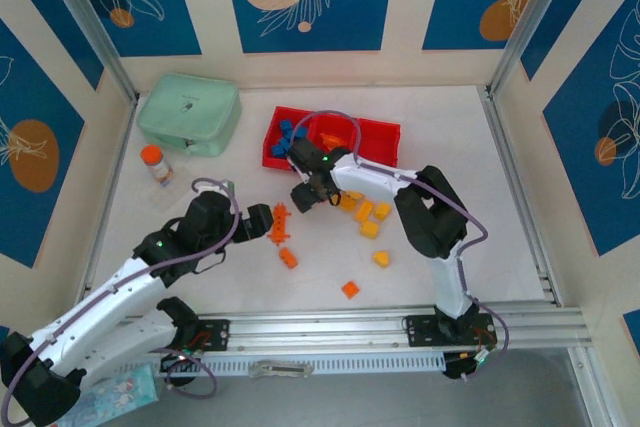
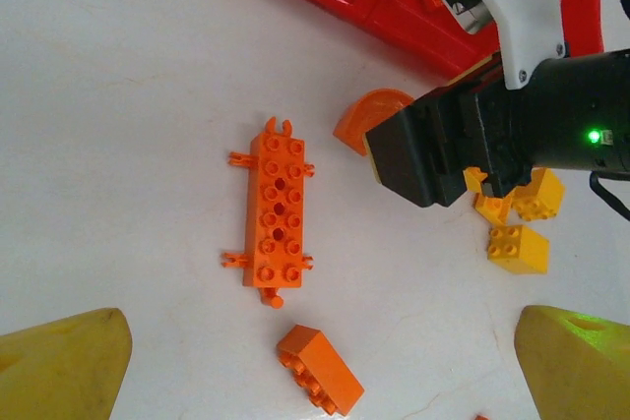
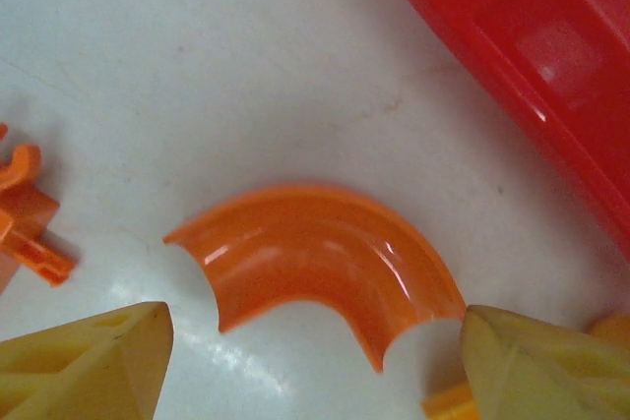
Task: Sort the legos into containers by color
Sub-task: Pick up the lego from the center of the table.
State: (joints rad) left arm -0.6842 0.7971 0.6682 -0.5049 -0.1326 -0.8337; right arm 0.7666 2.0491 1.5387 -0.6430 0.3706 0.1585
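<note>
Orange curved plastic arch (image 3: 315, 263) lies on the white tabletop (image 3: 197, 66) between the spread fingers of the right hand (image 3: 315, 366), with the red plastic tray (image 3: 551, 76) ahead. Best practice: lower squarely, close across the arch's ends (its glossy curve may slip), then lift.

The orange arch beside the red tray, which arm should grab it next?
Right. The right end effector hangs open just over the orange arch; the left end effector is over the long orange piece.
</note>
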